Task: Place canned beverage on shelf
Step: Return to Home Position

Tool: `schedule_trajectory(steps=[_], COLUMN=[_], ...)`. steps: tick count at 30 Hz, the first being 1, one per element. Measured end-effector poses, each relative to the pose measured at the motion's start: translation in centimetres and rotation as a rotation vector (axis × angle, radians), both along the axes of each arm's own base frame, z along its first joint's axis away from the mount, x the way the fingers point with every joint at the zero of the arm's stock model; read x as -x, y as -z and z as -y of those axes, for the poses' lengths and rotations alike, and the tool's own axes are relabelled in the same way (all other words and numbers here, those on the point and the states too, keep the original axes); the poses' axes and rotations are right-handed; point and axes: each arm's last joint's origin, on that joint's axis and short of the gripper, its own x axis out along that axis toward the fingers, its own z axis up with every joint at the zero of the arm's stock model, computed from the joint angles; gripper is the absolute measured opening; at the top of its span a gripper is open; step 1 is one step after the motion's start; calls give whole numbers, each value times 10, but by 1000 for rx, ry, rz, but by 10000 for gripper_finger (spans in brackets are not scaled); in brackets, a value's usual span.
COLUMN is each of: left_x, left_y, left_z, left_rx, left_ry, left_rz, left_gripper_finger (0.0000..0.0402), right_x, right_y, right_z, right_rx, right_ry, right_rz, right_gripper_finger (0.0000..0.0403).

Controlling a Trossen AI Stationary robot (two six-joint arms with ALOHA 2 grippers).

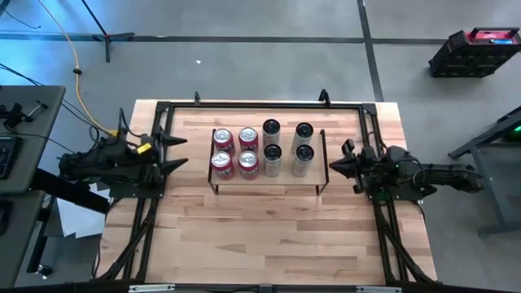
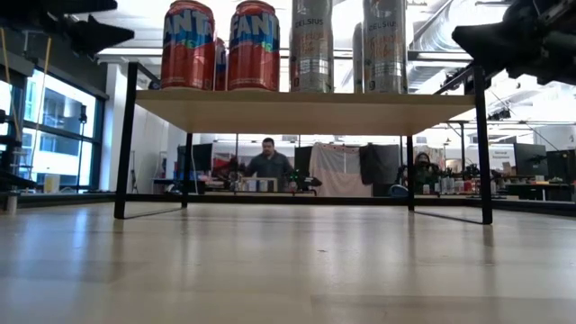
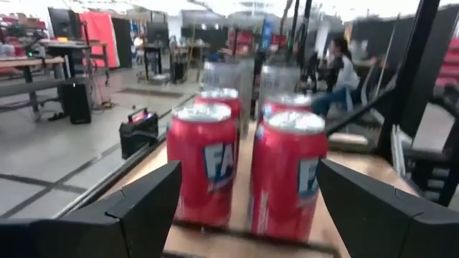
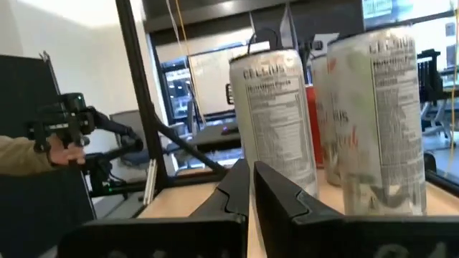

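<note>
Since every can in view already stands upright on the shelf (image 1: 316, 167), handling notes would apply only to a correction.

Location: the shelf sits towards the far edge of the counter (image 1: 269, 236), midway between its left and right edges.

Contents: four red cans (image 1: 235, 151) stand two by two at the shelf's left end. Four slim silver cans (image 1: 286, 149) stand two by two towards its right end. Whether any can is full cannot be seen.

Handling, as judged: the cans look thin-walled, rigid and smooth, so likely slippery. The slim ones appear easier to tip. Grip mid-body, across the width, with moderate squeeze.

Left gripper (image 1: 181, 151): at the counter's left edge, jaws wide, holding nothing.

Right gripper (image 1: 335, 165): at the right edge, jaws drawn almost together, holding nothing.
</note>
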Motion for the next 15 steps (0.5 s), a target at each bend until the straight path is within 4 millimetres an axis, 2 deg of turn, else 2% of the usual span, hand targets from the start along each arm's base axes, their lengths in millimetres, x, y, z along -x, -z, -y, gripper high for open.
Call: schedule_trajectory(steps=[4, 7, 11, 15], left_x=[1, -4, -12, -19], left_y=[3, 16, 24, 38], left_z=[-1, -1, 1, 2], left_rx=[-7, 24, 41, 48], left_ry=[-45, -44, 17, 21], left_rz=[-27, -87, -42, -69], left_gripper_finger=[314, 314, 314, 314], right_x=[-1, -1, -2, -2], right_y=[3, 7, 8, 9], right_z=[0, 1, 1, 1], right_rx=[-6, -15, -19, -21], right_ry=[7, 23, 23, 24], right_rz=[-33, -70, -87, -98], right_gripper_finger=[9, 9, 9, 9])
